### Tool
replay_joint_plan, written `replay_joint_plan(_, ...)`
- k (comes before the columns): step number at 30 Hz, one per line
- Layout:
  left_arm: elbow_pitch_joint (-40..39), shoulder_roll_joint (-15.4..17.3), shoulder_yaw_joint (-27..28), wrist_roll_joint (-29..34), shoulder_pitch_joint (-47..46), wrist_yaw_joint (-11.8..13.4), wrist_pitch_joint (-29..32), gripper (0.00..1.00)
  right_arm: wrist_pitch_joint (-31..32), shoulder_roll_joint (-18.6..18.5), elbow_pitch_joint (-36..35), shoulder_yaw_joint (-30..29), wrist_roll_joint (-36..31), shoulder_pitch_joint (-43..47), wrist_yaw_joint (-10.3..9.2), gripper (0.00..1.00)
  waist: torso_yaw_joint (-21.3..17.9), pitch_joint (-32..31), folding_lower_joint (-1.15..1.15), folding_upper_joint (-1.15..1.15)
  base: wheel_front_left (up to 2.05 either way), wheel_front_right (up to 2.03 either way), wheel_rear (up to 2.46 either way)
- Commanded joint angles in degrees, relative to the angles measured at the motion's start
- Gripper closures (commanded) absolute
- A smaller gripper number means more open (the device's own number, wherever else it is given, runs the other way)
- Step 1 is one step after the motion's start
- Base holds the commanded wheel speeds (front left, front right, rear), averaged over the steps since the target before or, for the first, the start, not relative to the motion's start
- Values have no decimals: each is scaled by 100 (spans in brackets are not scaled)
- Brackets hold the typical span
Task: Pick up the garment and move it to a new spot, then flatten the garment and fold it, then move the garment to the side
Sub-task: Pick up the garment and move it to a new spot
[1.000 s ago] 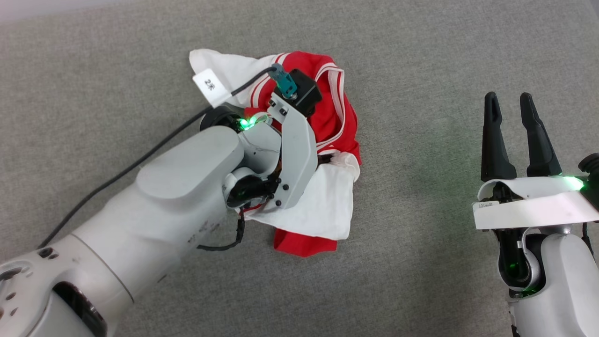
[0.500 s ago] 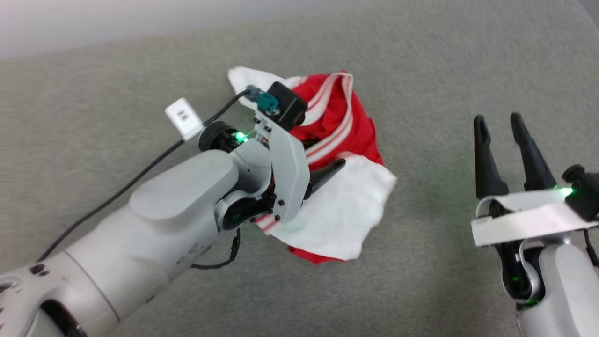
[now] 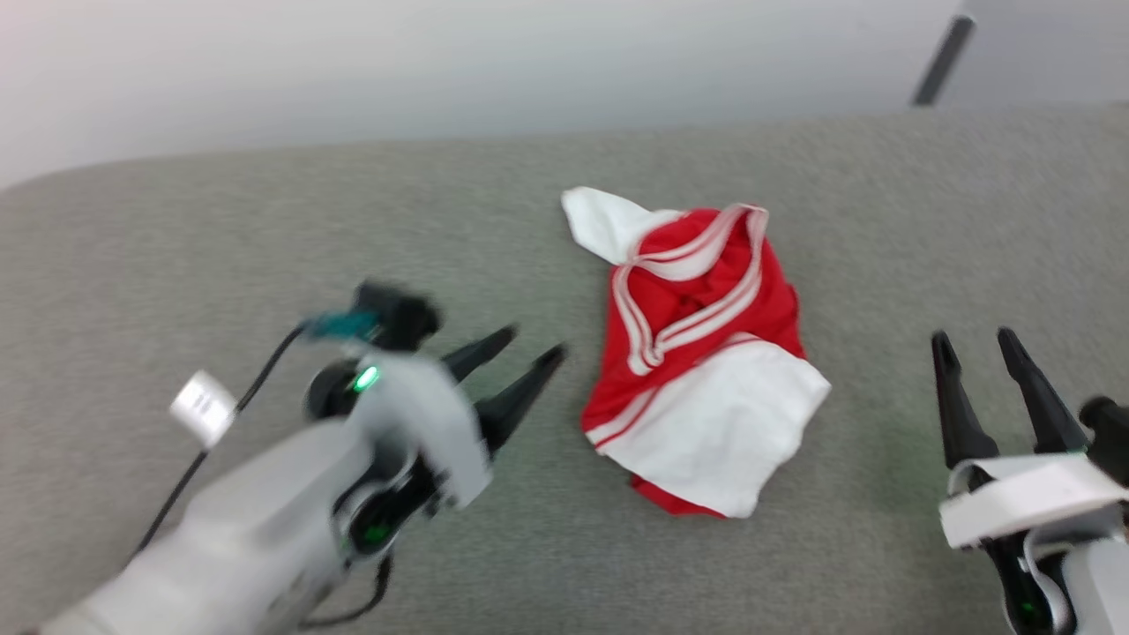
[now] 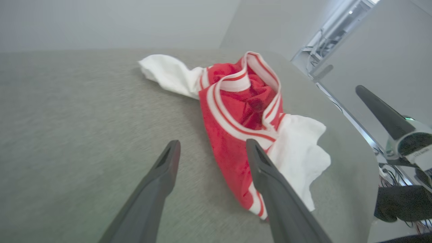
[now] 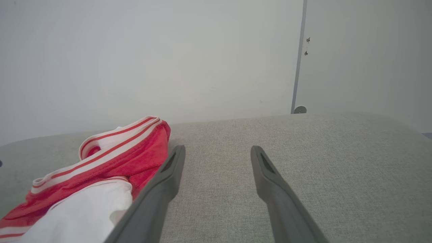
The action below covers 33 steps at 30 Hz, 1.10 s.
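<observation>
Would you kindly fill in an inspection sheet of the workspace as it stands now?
Surface: grey fabric surface, looks smooth.
Job's things: garment, red with white sleeves and striped trim, lies crumpled in a heap, unfolded, nothing gripping it.
Clutter: nothing seen.
Grippers: left gripper jaws open, beside the garment; right gripper jaws open, on its other side, apart from it.
Cables: black cable with a white tag trails from the left gripper.
Surroundings: pale wall; dark upright bar.

Bright, even light, probably overhead; faint shadows. Left pincer point(image 3: 535, 341) motion-blurred (head view); wrist edges stretched.
</observation>
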Motion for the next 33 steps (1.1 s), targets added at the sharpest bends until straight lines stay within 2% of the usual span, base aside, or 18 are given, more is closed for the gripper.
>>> replay_joint_plan(1, 57, 49, 27, -69, 224, 16, -151, 0, 3, -52, 34, -45, 31, 121, 1, 0, 407, -375, 0, 0, 0, 0, 0)
replay_joint_plan(5, 154, 212, 190, -230, 791, 16, -539, 0, 34, -162, 89, -211, 60, 357, 0, 0, 630, -466, 0, 0, 0, 0, 0)
replay_joint_plan(9, 301, 354, 431, -80, 1255, 16, -667, 0, 101, -247, 66, -392, 52, 614, 0, 0, 838, -546, 0, 0, 0, 0, 0)
replay_joint_plan(12, 348, 410, 1116, 202, 1588, 71, -682, 0, 156, -287, -9, -473, 36, 756, 1, 0, 909, -604, 0, 0, 0, 0, 0)
replay_joint_plan(19, -116, 448, 2912, 1523, 2665, 490, -671, 0, 218, -224, -185, -598, -11, 673, 1, 0, 856, -647, 0, 0, 0, 0, 0)
replay_joint_plan(26, -943, 310, 4299, 3059, 3562, 1021, -672, 0, 182, -125, -206, -578, -47, 631, 1, 0, 743, -729, 0, 0, 0, 0, 0)
replay_joint_plan(28, -1198, 259, 4635, 3462, 3793, 1117, -672, 0, 178, -100, -245, -564, -66, 627, 1, 0, 702, -743, 0, 0, 0, 0, 0)
replay_joint_plan(33, -1861, 1, 5451, 4330, 4265, 1171, -672, 0, 166, -75, -419, -599, -81, 602, 1, 0, 607, -758, 0, 0, 0, 0, 0)
